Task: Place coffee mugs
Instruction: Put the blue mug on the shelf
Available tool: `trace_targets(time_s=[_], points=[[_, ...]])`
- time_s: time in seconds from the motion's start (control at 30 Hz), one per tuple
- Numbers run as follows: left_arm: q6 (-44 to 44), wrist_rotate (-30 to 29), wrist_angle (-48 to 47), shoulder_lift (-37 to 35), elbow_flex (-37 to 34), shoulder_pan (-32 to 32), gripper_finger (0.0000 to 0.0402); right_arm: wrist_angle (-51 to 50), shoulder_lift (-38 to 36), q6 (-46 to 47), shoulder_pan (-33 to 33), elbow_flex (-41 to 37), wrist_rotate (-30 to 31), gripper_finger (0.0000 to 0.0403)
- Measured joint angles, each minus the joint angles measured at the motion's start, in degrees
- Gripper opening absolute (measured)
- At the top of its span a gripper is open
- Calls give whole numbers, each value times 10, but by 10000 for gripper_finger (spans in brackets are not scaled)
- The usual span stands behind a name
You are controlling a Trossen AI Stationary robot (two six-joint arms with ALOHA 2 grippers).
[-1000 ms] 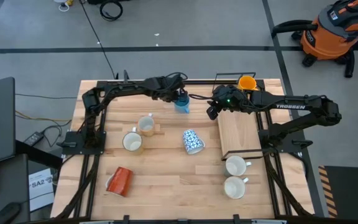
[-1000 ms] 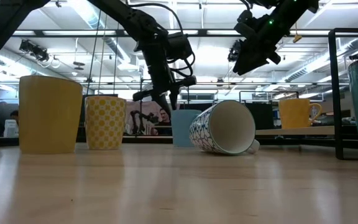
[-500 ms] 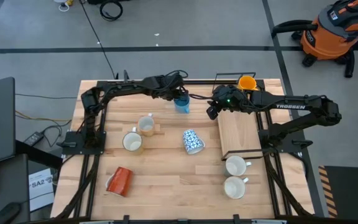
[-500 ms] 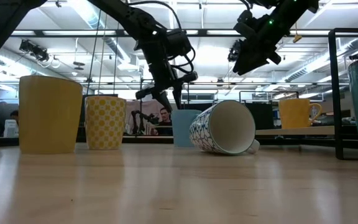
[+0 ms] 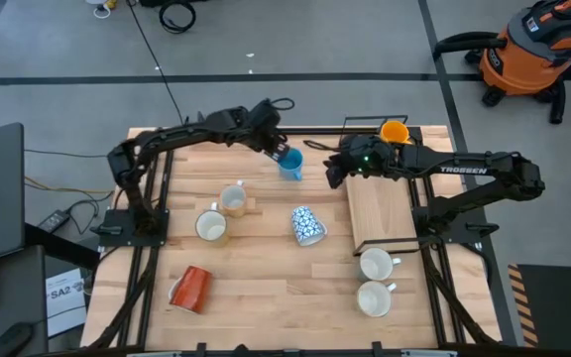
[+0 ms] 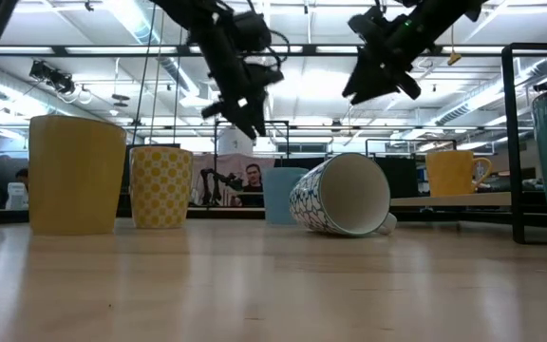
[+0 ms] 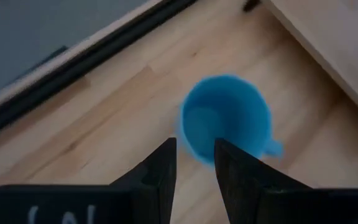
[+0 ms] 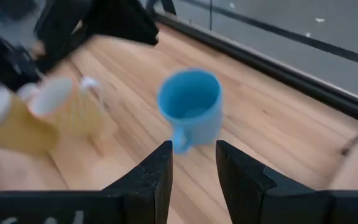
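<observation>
The light blue mug [image 5: 290, 165] stands upright on the table near its far edge, handle toward the raised board. My left gripper [image 5: 278, 154] hangs open just above and left of it [image 7: 225, 118], with nothing between the fingers. My right gripper [image 5: 333, 174] hovers open to the mug's right, well above the table [image 6: 364, 85], looking down at the mug [image 8: 190, 102]. An orange-yellow mug [image 5: 395, 131] stands on the far end of the raised board. A blue-and-white patterned mug [image 5: 306, 225] lies on its side mid-table.
The raised wooden board [image 5: 380, 210] in a black frame fills the right centre. Two cream mugs [image 5: 233, 197] [image 5: 211, 226] stand left of centre, a red-orange mug [image 5: 190, 289] lies at the near left, and two white mugs [image 5: 376, 264] [image 5: 375, 297] stand near right.
My left gripper has opened, let go of the light blue mug, risen clear of it and rolled at the wrist, drawing slightly toward the table's left. The mug has stayed upright where it was. My right gripper has turned a little in place.
</observation>
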Motion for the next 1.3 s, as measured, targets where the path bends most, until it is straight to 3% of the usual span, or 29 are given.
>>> trace_targets(time_s=[0.23,0.5,0.83,1.3], points=[[96,4,-69,-75,0,-18,114,110,0,30,0,0,0,128],[114,4,-89,-133,0,-30,114,141,54,70,-1,17,34,127],[115,4,-98,-133,0,-30,114,131,192,58,-27,86,80,127],[116,4,-123,-133,0,-30,114,126,290,91,-42,91,78,127]])
